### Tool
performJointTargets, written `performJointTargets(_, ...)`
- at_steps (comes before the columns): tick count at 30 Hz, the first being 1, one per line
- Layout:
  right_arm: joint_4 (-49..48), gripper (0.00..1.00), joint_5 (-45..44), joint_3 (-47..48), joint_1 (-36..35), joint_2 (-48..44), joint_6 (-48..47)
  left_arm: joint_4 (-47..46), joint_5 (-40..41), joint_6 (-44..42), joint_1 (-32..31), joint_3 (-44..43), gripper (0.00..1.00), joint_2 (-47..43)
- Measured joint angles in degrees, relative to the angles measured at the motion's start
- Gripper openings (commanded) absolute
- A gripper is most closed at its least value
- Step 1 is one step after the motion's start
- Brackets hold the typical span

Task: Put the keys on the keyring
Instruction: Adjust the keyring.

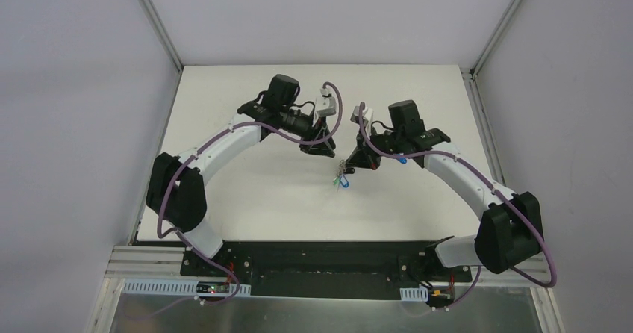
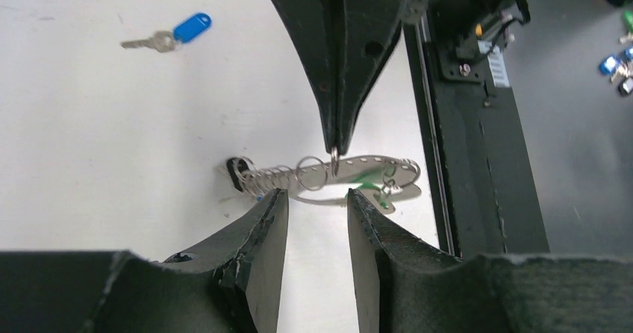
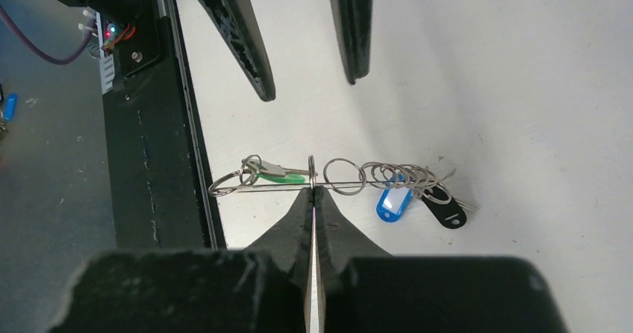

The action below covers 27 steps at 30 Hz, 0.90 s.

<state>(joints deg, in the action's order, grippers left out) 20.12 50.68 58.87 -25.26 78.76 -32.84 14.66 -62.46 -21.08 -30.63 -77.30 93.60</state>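
Right wrist view | right gripper (image 3: 313, 193) clamped on pale grey oval wire keyring (image 3: 388, 175) | left gripper (image 2: 315, 198) half parted, empty

From above, your keyring (image 1: 340, 174) and its keys (image 1: 344, 183) are too small to tell apart. In the left wrist view, the keyring half hides the green key (image 2: 366, 175).
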Motion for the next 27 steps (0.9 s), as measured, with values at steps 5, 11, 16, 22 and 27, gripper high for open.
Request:
performJointTargets(5,0.74,0.0,-1.14,-0.7,-1.16,-0.81,-2.75,5.44,0.87,-7.26,-1.55,2.01,0.35,0.0)
performJointTargets(11,0.74,0.0,-1.42,-0.7,-1.88,-0.92,-3.39,5.09,2.29,-8.09,-3.56,3.85,0.32,0.0)
performJointTargets(16,0.22,0.0,-1.27,-1.46,-2.05,-0.94,-3.13,-0.09,2.93,-4.76,-3.89,6.23,0.29,0.0)
performJointTargets(22,0.04,0.0,-0.44,-2.27,-2.05,-0.94,-2.1,-4.98,3.08,-0.59,-3.96,8.13,0.25,0.0)
performJointTargets(27,-0.17,0.0,-0.28,-2.32,-2.05,-0.94,-1.25,-7.28,3.08,1.51,-4.31,8.15,0.24,0.0)
